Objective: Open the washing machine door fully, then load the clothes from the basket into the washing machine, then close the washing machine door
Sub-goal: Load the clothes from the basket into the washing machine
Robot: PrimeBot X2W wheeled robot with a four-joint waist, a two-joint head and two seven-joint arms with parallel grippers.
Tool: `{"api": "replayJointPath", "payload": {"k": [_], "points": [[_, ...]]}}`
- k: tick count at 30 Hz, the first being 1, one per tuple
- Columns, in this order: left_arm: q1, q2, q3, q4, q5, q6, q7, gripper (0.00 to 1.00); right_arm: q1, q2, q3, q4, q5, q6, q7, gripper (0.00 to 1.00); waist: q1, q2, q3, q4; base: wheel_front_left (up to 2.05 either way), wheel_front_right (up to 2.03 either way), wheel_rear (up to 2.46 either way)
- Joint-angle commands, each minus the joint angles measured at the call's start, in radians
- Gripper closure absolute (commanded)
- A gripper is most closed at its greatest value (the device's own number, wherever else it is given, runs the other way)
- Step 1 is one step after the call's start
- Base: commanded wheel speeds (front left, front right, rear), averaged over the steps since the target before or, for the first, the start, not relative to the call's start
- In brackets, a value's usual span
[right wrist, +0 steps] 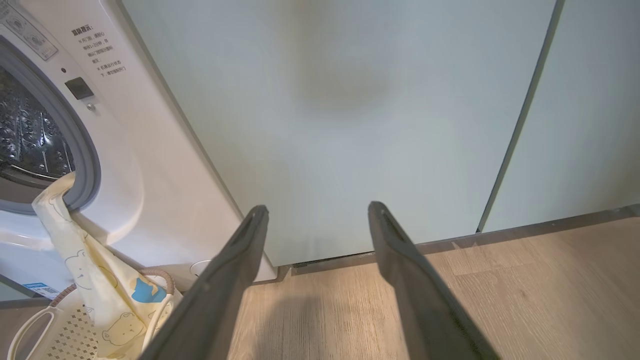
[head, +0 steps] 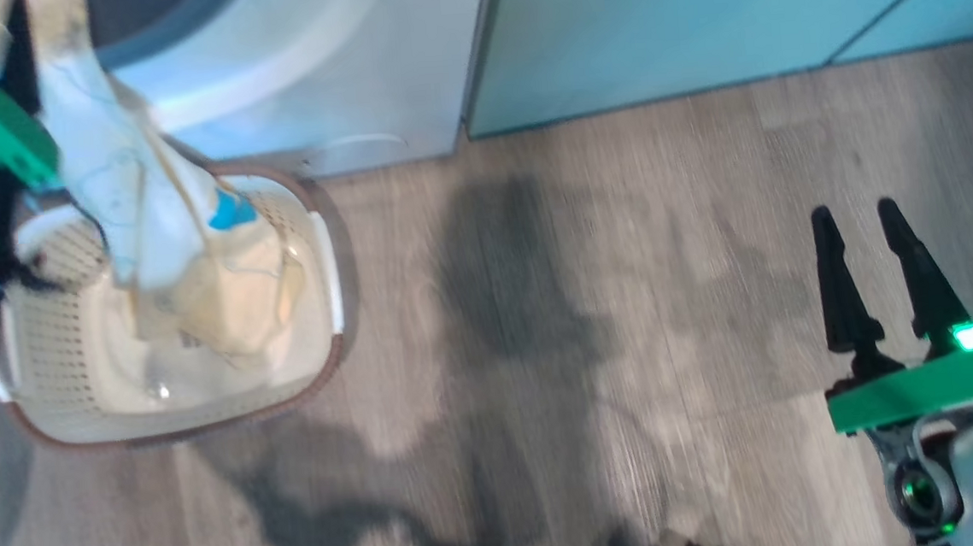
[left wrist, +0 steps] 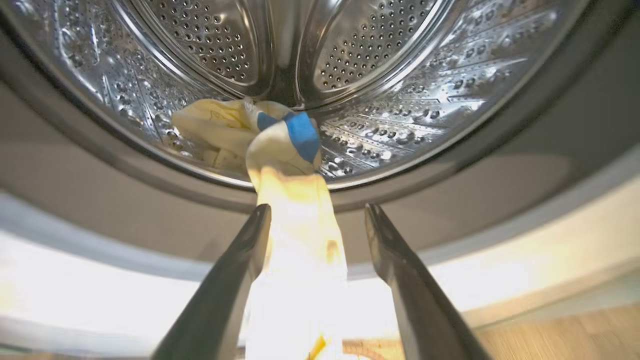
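A pale yellow garment (left wrist: 295, 235) with a blue patch trails from the steel drum (left wrist: 400, 75) of the washing machine (head: 309, 63) over the grey door ring. It runs down between the fingers of my left gripper (left wrist: 317, 215), which stands open just outside the opening. The same garment (right wrist: 85, 260) hangs from the opening down into the cream basket (head: 74, 379) on the floor, where more yellow clothes (head: 241, 307) lie. My right gripper (head: 864, 217) is open and empty, far to the right over the floor. The washing machine door is out of view.
Pale green cabinet doors (right wrist: 350, 125) stand right of the washer, directly ahead of my right gripper (right wrist: 315, 210). Wooden floor (head: 586, 343) stretches between the basket and the right arm. The basket sits tight against the washer's front.
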Motion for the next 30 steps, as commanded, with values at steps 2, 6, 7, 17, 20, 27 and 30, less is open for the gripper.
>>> {"api": "replayJointPath", "payload": {"k": [2, 6, 7, 17, 20, 27, 30], "points": [[0.051, 0.049, 0.037, -0.069, -0.017, -0.001, -0.021, 0.0, 0.023, -0.021, 0.008, -0.026, -0.009, 0.004, -0.01, 0.0, 0.0002, -0.0001, -0.058, 0.032, 0.0, 0.0, 0.0], [0.187, 0.034, 0.061, -0.17, -0.019, 0.019, -0.032, 0.0, 0.049, -0.03, 0.002, -0.026, -0.012, 0.004, -0.01, 0.0, 0.0002, -0.0001, -0.102, 0.055, 0.0, 0.0, 0.0], [0.223, 0.028, 0.07, -0.198, -0.018, 0.027, -0.033, 0.0, 0.055, -0.032, 0.001, -0.026, -0.012, 0.004, -0.01, 0.0, 0.0002, -0.0001, -0.112, 0.06, 0.0, 0.0, 0.0], [0.529, -0.007, 0.184, -0.422, 0.016, 0.097, -0.034, 0.0, 0.084, -0.039, -0.009, -0.034, -0.012, 0.004, -0.01, 0.0, 0.0002, -0.0001, -0.148, 0.08, 0.0, 0.0, 0.0], [0.616, -0.031, 0.233, -0.487, 0.04, 0.123, -0.034, 0.0, 0.092, -0.039, -0.012, -0.036, -0.012, 0.004, -0.01, 0.0, 0.0002, -0.0001, -0.152, 0.085, 0.0, 0.0, 0.0], [0.773, -0.097, 0.309, -0.579, 0.108, 0.151, -0.034, 0.0, 0.1, -0.036, -0.017, -0.037, -0.009, 0.004, -0.01, 0.0, 0.0002, -0.0001, -0.149, 0.091, 0.0, 0.0, 0.0], [0.804, -0.119, 0.336, -0.582, 0.135, 0.146, -0.034, 0.0, 0.096, -0.034, -0.017, -0.038, -0.008, 0.004, -0.01, 0.0, 0.0002, -0.0001, -0.143, 0.091, 0.0, 0.0, 0.0]]}}
